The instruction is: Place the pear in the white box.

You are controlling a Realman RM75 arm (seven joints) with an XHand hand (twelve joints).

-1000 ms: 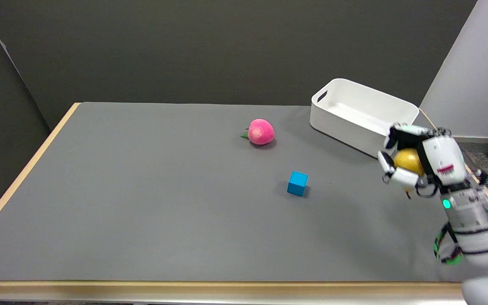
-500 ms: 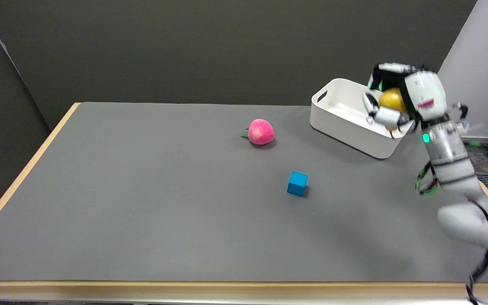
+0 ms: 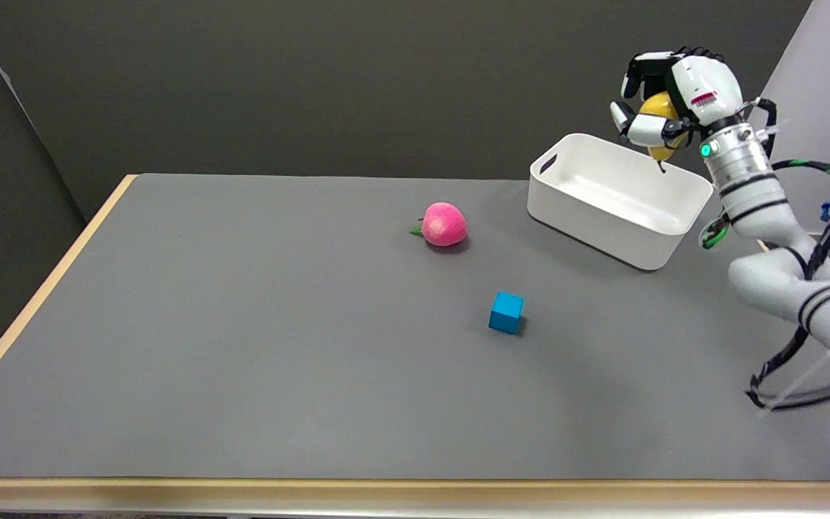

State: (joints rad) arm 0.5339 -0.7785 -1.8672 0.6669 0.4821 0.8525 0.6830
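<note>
The right hand (image 3: 663,97) is up in the air above the white box (image 3: 613,198), fingers curled around the yellow pear (image 3: 658,122) — a full wrap-around grip, with the fruit showing between the black fingers on top and the white ones below. The pear's stem end points down, hanging out from under the hand toward the box's open interior. The hand sits over the far right part of the box, clear of its rim, with a visible gap between the pear and the box's floor. The forearm rises steeply from the lower right, wrist cocked so the back of the hand faces the camera's right side and the palm turns left, toward the wall; a green light glows on the wrist, and a black cable loops alongside the arm. Down and to the left of the hand, well apart from it, a pink peach (image 3: 444,224) lies on the grey table (image 3: 242,324) — and nearer the camera, below and left of the box, a small blue cube (image 3: 506,312) rests on the same surface.
</note>
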